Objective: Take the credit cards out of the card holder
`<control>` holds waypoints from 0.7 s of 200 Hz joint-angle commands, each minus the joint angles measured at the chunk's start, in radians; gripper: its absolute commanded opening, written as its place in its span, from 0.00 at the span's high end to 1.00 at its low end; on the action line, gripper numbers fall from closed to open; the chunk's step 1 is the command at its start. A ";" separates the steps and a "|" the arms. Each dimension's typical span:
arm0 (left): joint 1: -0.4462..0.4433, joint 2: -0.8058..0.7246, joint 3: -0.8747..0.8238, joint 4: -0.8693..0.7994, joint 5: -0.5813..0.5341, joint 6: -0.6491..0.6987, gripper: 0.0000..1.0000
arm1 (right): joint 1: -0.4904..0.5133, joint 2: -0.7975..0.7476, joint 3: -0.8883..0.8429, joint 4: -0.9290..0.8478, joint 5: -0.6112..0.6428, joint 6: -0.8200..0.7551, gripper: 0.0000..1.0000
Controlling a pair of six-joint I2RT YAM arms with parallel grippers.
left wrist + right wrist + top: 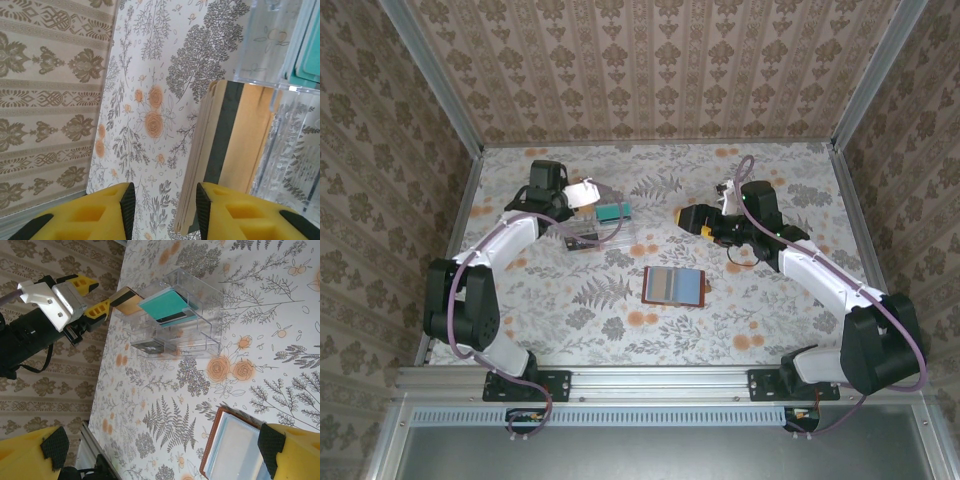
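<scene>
Small brown leather bifold card holder [673, 286] lies open flat at the centre of the floral-print table [770, 330], blue-grey lining up.

Clear acrylic compartment tray [582, 238] sits at 10 o'clock from it, well apart. A teal card with a dark stripe [167, 306] lies in the tray. A dark flat item [150, 346] is in another compartment, too small to identify.

A tan card with a dark stripe [235, 135] leans on the tray's edge at its 11 o'clock side, not fully inside. Left gripper [162, 197] is right at that card. Its jaws stand parted with table showing between them, so no clamp. The card's edge is just beside one yellow finger, and I can't tell if they touch.

Right gripper [160, 445] hangs at 1 o'clock from the card holder with jaws spread wide, carrying nothing.

Progress judgement: at least two cards are out and the tan one looks like a drop-off in hand. A pale rectangle shows in the holder's slots. Whether that is lining or another card I can't tell, so what remains is unclear. If a card is left, the right arm looks best placed to fetch it.
</scene>
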 commanded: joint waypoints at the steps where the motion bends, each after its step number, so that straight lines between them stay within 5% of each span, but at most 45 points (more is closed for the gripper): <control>1: 0.006 0.026 0.034 0.017 -0.007 -0.039 0.56 | -0.001 -0.014 0.006 0.033 -0.028 0.015 0.00; 82: -0.007 -0.096 0.019 0.002 0.033 -0.191 0.47 | 0.000 -0.049 -0.019 -0.001 0.002 -0.005 0.00; 104: -0.022 -0.152 0.025 -0.029 -0.013 -0.312 0.01 | 0.006 -0.052 -0.017 -0.036 0.025 -0.028 0.00; 140: -0.027 -0.258 0.010 -0.085 -0.049 -0.525 0.00 | 0.034 -0.052 -0.021 -0.073 0.059 -0.048 0.00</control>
